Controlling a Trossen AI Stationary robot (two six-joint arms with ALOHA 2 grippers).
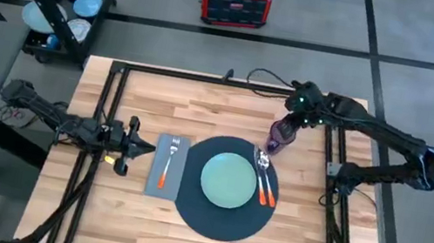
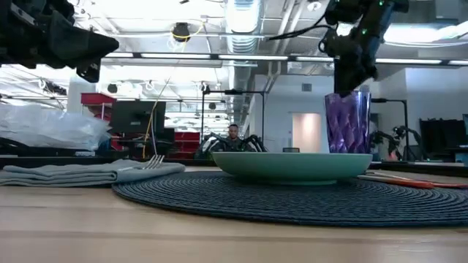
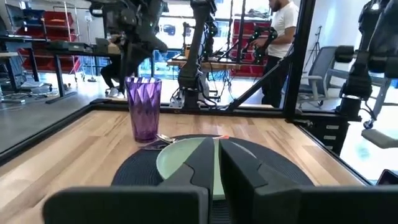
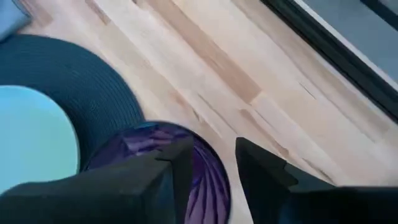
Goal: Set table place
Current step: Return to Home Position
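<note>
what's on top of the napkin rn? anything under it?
Only the orange-handled fork lies on the grey napkin, left of the mat, tines toward the far edge of the table. Whatever is beneath the napkin is covered; no view shows it.

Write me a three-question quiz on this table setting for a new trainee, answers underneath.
1. True or false: the fork lies on the grey napkin, beside the dark mat.
2. Which gripper hangs over the purple cup? A) left B) right C) neither
3. Fill in: in the high view, the pair of orange-handled utensils lies to the ____ of the green plate.
Key: 1 true. 2 B: the right gripper is above the cup, while the left gripper sits beside the napkin. 3 right.
</note>
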